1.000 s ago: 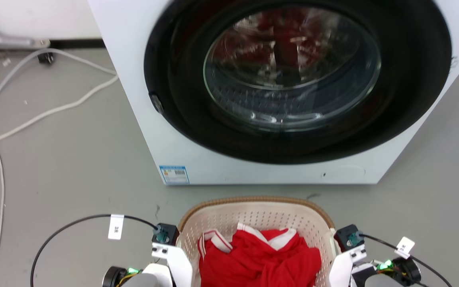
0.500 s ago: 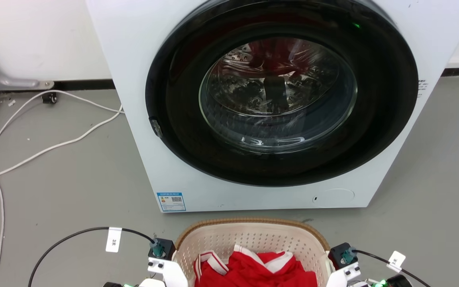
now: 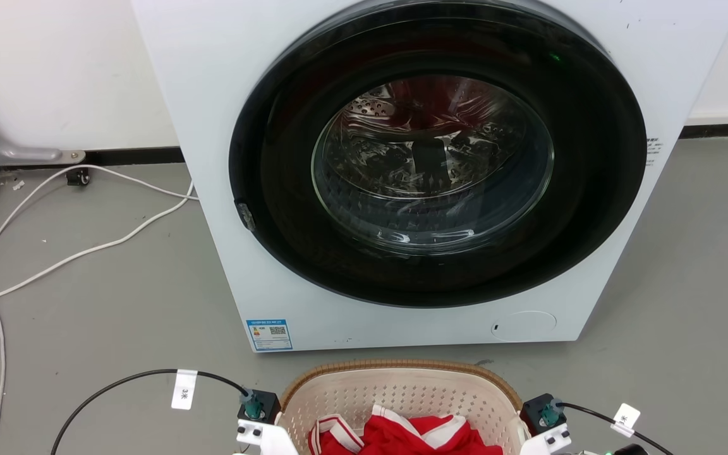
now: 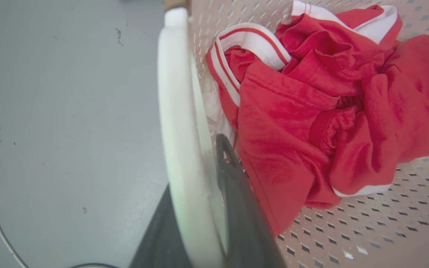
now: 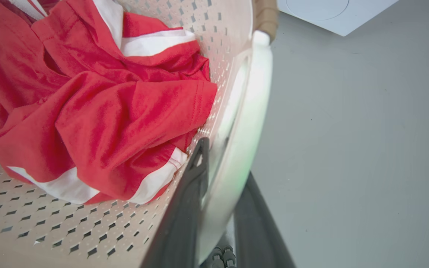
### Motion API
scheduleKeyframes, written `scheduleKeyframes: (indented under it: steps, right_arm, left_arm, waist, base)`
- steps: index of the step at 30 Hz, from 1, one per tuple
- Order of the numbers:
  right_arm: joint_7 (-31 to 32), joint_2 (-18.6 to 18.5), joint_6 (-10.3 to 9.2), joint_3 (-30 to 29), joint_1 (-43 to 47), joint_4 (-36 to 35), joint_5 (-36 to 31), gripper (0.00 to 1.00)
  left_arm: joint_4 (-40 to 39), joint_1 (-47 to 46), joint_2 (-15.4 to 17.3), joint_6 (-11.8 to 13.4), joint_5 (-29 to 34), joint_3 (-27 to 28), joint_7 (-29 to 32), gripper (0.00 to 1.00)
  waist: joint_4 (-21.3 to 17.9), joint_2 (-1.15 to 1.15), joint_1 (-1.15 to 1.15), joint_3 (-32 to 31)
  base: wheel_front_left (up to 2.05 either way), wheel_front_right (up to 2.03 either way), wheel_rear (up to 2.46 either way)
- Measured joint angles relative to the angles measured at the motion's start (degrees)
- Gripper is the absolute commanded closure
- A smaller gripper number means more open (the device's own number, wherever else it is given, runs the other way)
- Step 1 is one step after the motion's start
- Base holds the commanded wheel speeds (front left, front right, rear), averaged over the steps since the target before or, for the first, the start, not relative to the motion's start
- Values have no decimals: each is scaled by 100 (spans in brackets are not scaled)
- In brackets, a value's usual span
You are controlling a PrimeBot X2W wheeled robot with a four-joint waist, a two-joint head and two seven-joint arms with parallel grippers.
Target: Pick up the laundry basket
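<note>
The laundry basket point(image 3: 402, 368) is cream, perforated, with a brown woven rim, at the bottom middle of the head view, just in front of the washing machine. A red garment with white trim point(image 3: 402, 437) lies crumpled inside it. In the left wrist view my left gripper point(image 4: 196, 163) is shut on the basket's white left handle point(image 4: 179, 111), one dark finger inside the wall and one outside. My right gripper point(image 5: 225, 160) clamps the white right handle point(image 5: 253, 104) the same way. The red garment point(image 4: 311, 111) point(image 5: 106, 111) lies against both inner walls.
A white front-loading washing machine point(image 3: 212, 95) with its round dark door point(image 3: 433, 164) closed stands close behind the basket. White cables point(image 3: 86, 249) trail over the grey floor on the left. A black cable point(image 3: 117, 381) loops from my left wrist.
The head camera has shifted, so the washing machine and the basket both sit lower in the picture. Less of the basket and my arms shows. Both wrists stay at the basket's sides.
</note>
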Motion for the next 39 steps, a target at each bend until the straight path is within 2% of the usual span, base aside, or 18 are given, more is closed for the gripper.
scheduleKeyframes:
  steps: [39]
  right_arm:
    - [-31,4,1,339,-3,90,302,100]
  left_arm:
    - [122,27,26,0,-613,-604,-154,100]
  waist:
    - [-25,0,1,-74]
  base:
    - [0,0,0]
